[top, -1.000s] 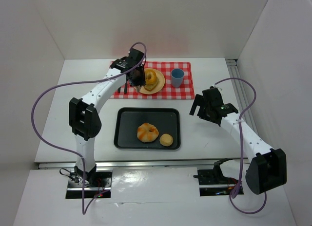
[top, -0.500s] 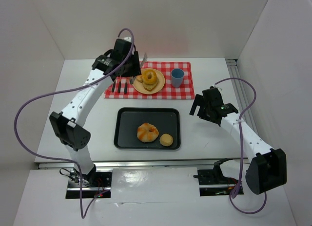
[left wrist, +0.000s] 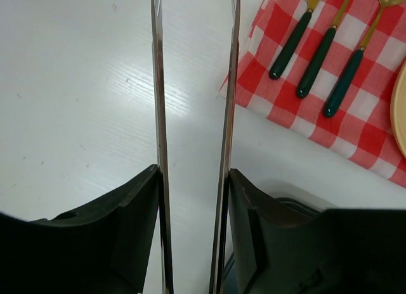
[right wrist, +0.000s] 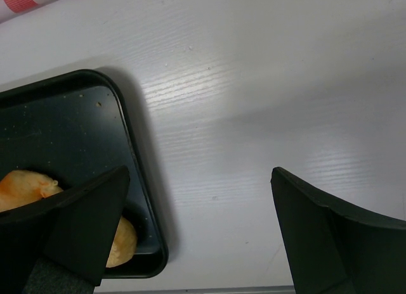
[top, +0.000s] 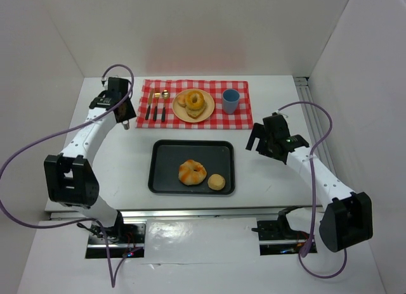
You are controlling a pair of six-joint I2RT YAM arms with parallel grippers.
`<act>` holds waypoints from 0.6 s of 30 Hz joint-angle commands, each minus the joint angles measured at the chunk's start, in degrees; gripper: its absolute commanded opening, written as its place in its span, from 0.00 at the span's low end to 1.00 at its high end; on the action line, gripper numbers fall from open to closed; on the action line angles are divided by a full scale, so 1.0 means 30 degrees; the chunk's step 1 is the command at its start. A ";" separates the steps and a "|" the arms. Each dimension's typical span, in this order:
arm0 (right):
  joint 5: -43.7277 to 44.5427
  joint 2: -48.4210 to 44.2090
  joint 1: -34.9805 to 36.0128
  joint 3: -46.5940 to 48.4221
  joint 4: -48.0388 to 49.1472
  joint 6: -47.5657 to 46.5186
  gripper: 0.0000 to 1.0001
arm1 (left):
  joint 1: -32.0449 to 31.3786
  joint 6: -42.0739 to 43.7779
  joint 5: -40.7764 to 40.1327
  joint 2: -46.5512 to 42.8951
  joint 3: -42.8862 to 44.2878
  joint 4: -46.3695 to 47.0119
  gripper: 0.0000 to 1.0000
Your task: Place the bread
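Red-checked cloth (top: 241,118) lies just right of the left claw (top: 125,121), whose thin blades stand parted over bare worktop (top: 95,148), gripping nothing. On that cloth a tan plate (top: 207,114) carries the ring-shaped bread (top: 195,101), farther right of the claw, past the cutlery (top: 155,108). The right claw (top: 257,140) hangs released, empty, just right of the black tray (top: 163,180) with two rolls (top: 192,172).

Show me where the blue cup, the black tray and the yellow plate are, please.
blue cup (top: 230,101): top external view, on its outer side wall.
black tray (top: 166,164): top external view, on the bare floor left of the buns.
yellow plate (top: 209,108): top external view, on its bare right rim.
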 commanded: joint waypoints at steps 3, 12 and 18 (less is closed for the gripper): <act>-0.0214 0.0415 0.0172 0.0200 0.0896 -0.0161 1.00 | 0.1494 0.0766 0.1385 0.1447 0.0048 0.3310 0.58; -0.0039 0.0415 0.0172 0.0200 0.0896 -0.0161 1.00 | 0.3632 0.1760 0.4429 0.5959 0.2096 0.3310 0.59; 0.0137 0.0063 0.0172 0.0200 0.0691 -0.0161 1.00 | 0.3869 0.1557 0.5164 0.5030 0.3273 0.1113 1.00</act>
